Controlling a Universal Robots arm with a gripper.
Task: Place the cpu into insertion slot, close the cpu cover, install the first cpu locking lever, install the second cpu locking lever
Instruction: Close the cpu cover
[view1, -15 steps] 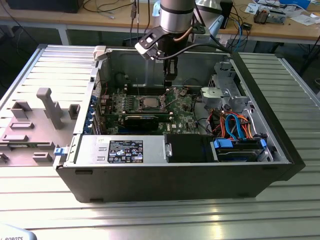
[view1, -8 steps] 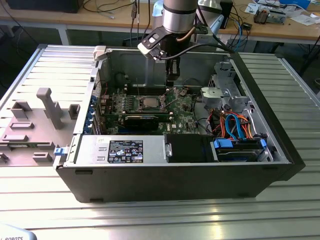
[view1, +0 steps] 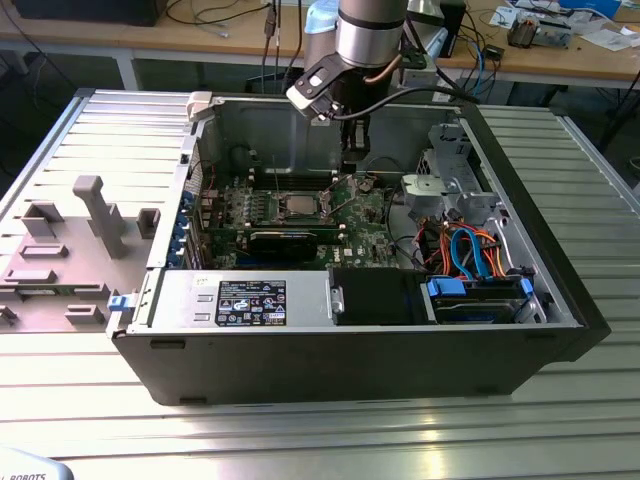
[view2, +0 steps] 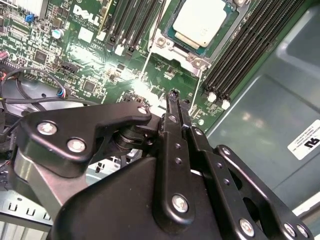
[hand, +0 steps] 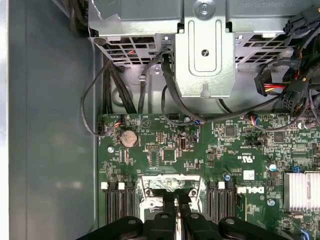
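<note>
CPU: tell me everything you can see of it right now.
The cpu is a small flat square chip with a pale silver-grey metal top. It lies flat on the green board. A thin metal cover frame borders it, and the chip's top shows through the frame's window. Memory slots run along both sides. The gripper is beside the frame, not touching the chip.

On the counter (view1: 320, 440), a block fixture (view1: 70, 250) lies at the exterior view's left of the computer case (view1: 350, 365); inside the case, the cpu (view1: 298, 205) sits on the motherboard (view1: 367, 217) between two banks of memory slots (view2: 250, 45), the drive cage (view1: 450, 185) at the exterior view's right.
</note>
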